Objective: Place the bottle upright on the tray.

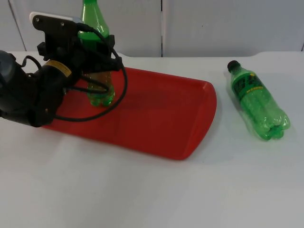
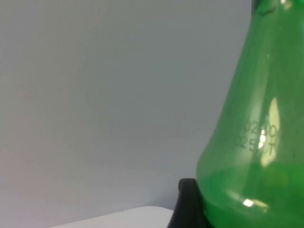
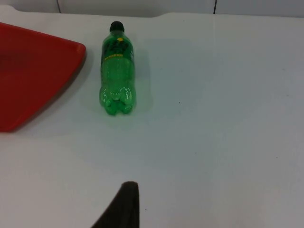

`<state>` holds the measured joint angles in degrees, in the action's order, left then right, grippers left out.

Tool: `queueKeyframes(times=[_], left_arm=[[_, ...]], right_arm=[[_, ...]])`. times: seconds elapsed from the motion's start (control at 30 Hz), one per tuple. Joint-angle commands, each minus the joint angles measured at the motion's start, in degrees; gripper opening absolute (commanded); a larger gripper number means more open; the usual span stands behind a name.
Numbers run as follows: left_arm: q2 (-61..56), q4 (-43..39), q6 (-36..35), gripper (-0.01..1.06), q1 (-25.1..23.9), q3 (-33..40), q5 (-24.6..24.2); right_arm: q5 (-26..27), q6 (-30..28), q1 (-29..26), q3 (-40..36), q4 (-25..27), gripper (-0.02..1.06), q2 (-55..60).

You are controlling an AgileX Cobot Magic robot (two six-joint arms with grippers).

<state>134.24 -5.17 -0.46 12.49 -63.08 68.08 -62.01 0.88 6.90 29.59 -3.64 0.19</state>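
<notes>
A green bottle [image 1: 100, 94] stands upright on the left end of the red tray [image 1: 156, 114], its base on the tray floor. My left gripper [image 1: 98, 69] is shut on this bottle at mid-height, coming in from the left. In the left wrist view the bottle's shoulder [image 2: 256, 156] presses against a black fingertip [image 2: 187, 204]. A second green bottle [image 1: 256, 100] with a black cap lies on its side on the table, right of the tray. My right gripper [image 3: 124, 209] waits over bare table some way from that bottle's [image 3: 117, 71] base.
The tray's right lip [image 1: 209, 111] lies a short gap from the lying bottle; the tray's edge [image 3: 42, 71] shows in the right wrist view too. The grey partition wall [image 1: 213, 23] stands behind the table. White table top [image 1: 142, 194] stretches in front of the tray.
</notes>
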Motion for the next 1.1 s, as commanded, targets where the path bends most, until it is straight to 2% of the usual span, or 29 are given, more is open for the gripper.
queueKeyframes(times=[0.0,0.1,0.17,0.2,0.23,0.27,0.3,0.33,0.53,0.73,1.07], left_arm=[[0.1,-0.4,-0.5,0.61,0.1,-0.2,-0.1],[0.1,-0.4,-0.5,0.63,0.1,-0.1,-0.2],[0.1,-0.7,-0.3,0.70,0.1,-0.1,-0.2],[0.1,-1.0,-0.2,0.76,0.1,-0.1,-0.2],[0.1,-1.0,-0.2,0.90,0.1,-0.1,-0.2],[0.1,-1.0,-0.2,0.94,0.1,-0.1,-0.2],[0.1,-1.0,-0.2,0.94,0.1,-0.1,-0.2],[0.1,-1.0,-0.2,1.05,0.1,-0.1,-0.2],[0.0,-1.0,0.5,1.05,0.1,0.4,-0.2],[-0.1,0.6,0.8,1.05,0.1,4.2,1.9],[-0.3,0.2,0.8,1.05,0.1,9.7,1.9]], right_arm=[[0.3,0.0,-0.5,-0.1,-0.3,1.04,-0.2],[0.3,0.0,-0.5,-0.1,-0.3,1.04,-0.2],[0.3,0.0,-0.5,-0.1,-0.3,1.04,-0.2],[0.3,0.0,-0.5,-0.1,-0.3,1.04,-0.2],[0.3,0.0,-0.5,-0.1,-0.3,1.04,-0.2],[0.3,0.0,-0.5,-0.1,-0.3,1.04,-0.2],[0.3,0.0,-0.5,-0.1,-0.3,1.04,-0.2],[0.3,0.0,-0.5,-0.1,-0.3,1.04,-0.2],[0.3,0.0,-0.5,-0.1,-0.3,1.04,-0.2],[0.3,0.0,-0.5,-0.1,-0.3,1.04,-0.2],[0.3,0.0,-0.5,-0.1,-0.3,1.04,-0.2]])
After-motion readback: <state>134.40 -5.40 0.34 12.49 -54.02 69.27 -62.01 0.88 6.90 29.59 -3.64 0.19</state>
